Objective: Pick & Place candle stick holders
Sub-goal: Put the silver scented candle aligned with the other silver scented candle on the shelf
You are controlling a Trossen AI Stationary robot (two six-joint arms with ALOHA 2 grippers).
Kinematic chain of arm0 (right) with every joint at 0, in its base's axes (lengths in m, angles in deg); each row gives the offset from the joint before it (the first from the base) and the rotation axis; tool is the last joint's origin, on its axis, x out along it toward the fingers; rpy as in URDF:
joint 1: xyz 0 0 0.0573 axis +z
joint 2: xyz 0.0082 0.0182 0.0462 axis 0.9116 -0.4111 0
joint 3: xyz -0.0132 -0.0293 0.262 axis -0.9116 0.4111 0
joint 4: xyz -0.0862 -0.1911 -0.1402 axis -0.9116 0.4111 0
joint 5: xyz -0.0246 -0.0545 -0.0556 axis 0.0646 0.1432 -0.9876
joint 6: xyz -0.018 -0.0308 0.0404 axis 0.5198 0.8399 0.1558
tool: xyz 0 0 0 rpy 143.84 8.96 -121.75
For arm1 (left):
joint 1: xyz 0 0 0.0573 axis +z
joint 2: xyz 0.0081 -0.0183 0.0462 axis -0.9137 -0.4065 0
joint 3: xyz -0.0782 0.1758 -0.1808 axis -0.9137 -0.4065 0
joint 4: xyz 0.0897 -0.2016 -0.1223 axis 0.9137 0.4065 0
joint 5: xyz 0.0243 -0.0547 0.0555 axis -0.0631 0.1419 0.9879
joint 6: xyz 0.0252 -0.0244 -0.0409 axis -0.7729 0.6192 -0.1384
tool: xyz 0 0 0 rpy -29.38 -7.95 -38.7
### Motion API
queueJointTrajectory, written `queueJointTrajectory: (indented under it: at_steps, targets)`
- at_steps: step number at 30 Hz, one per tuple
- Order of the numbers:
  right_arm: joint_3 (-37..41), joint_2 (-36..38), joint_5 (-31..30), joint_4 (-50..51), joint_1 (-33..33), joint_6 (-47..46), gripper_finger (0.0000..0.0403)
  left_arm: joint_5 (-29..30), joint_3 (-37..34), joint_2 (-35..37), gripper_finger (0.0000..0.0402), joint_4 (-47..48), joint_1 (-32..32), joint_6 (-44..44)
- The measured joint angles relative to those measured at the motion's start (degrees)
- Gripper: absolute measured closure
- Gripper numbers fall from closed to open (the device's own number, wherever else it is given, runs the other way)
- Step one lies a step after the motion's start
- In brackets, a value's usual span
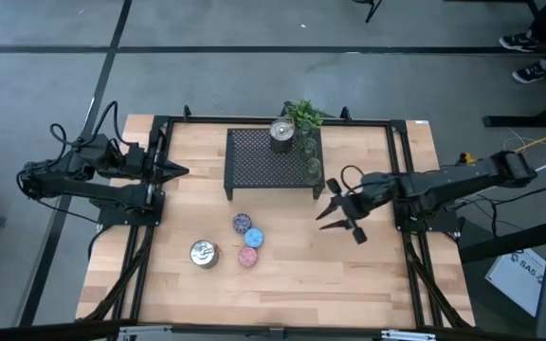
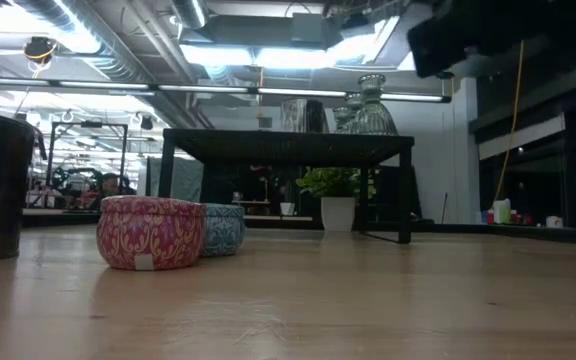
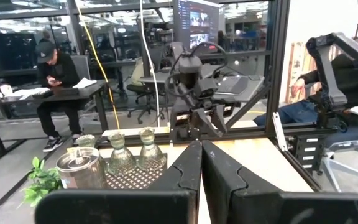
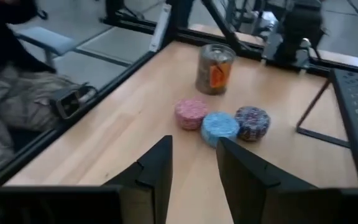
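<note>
While the black mesh rack (image 1: 271,161) fills the table's far middle, bare wood (image 1: 368,275) lies open on the near right side. On the rack stand a silver holder (image 1: 282,132) and olive-green cups (image 1: 309,156); on the table sit another silver holder (image 1: 203,254), then the purple (image 1: 242,224), blue (image 1: 253,238) and pink (image 1: 247,256) ones touching in a row. The right gripper (image 1: 327,216) hovers right of them, fingers apart, holding nothing. The left gripper (image 1: 184,171), fingers together, waits at the left edge.
</note>
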Motion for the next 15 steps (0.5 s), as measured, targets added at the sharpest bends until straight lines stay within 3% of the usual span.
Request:
queueJointTrajectory:
  at_steps: [4, 15]
  targets:
    - [4.5, 6.5, 3.4, 0.2, -0.8, 0.0, 0.0274, 0.0, 0.0, 0.0, 0.0395, 0.0, 0.0, 0.0]
    - [15.2, 22.4, 3.4, -1.8, -3.0, 1.8, 0.0274, 0.0, 0.0, 0.0, 0.0395, 0.0, 0.0, 0.0]
